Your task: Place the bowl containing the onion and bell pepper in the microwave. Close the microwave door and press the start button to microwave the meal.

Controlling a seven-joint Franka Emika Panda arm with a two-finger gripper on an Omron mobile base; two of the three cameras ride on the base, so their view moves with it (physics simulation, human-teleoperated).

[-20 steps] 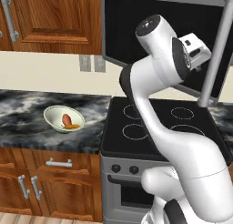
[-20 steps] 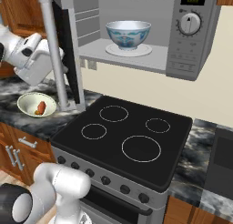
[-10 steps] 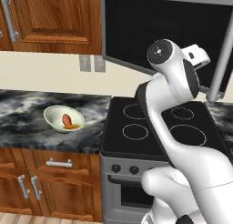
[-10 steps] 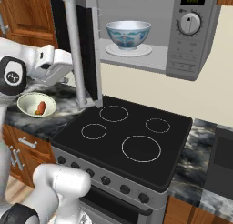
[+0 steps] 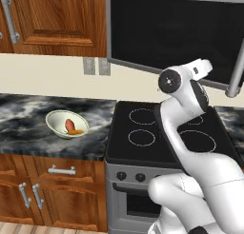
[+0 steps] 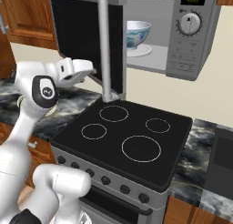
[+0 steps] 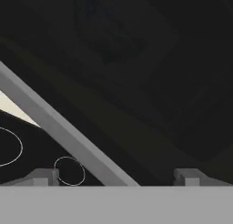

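The microwave (image 6: 187,41) hangs above the stove, and its door (image 6: 86,41) stands partly swung across the cavity. The bowl (image 6: 137,31), white with blue markings, sits inside on the turntable, half hidden by the door's edge. The onion and the bell pepper are hidden. My gripper (image 6: 92,73) is open and close against the door's black outer glass (image 7: 136,59), low down near its grey frame (image 7: 68,132). Nothing sits between the fingertips (image 7: 45,175). In the left base view the hand (image 5: 202,67) reaches up to the door (image 5: 176,33), left of its silver bar handle (image 5: 236,66).
A shallow cream-green bowl (image 5: 66,124) with orange and red food rests on the dark marble counter left of the stove (image 5: 162,133). Wooden cabinets hang at the upper left. The microwave's dial and display (image 6: 189,23) are on its right side.
The door has swung further toward the cavity and now covers part of the bowl. My hand has moved right with it, staying against the outer glass.
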